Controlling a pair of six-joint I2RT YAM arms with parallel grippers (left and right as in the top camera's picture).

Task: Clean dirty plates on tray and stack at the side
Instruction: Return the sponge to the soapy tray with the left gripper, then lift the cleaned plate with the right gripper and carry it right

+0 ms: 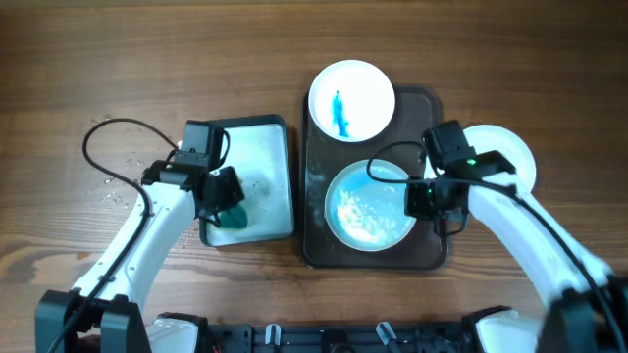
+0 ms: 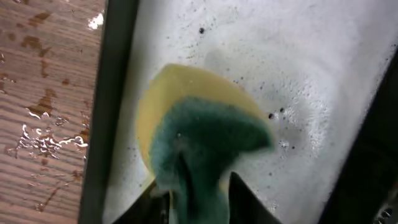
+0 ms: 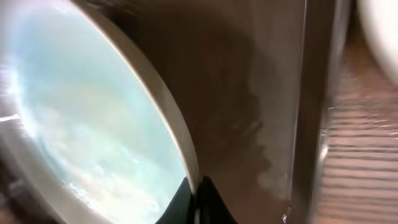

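Observation:
The dark brown tray (image 1: 432, 103) holds two plates. The far plate (image 1: 352, 100) has a blue streak. The near plate (image 1: 368, 208) is smeared pale blue and soapy. My right gripper (image 1: 424, 199) is shut on the near plate's right rim; in the right wrist view the fingers (image 3: 198, 202) pinch the rim of this plate (image 3: 93, 124) above the tray floor (image 3: 249, 93). A third, plain white plate (image 1: 505, 152) lies on the wood tabletop (image 1: 98, 59) right of the tray. My left gripper (image 1: 228, 201) is opening around a green-and-yellow sponge (image 2: 199, 137) in the basin (image 2: 298, 56).
The white-bottomed basin (image 1: 265, 157) with soapy water stands left of the tray. Water drops lie on the wood left of the basin (image 2: 43, 124). Cables run along both arms.

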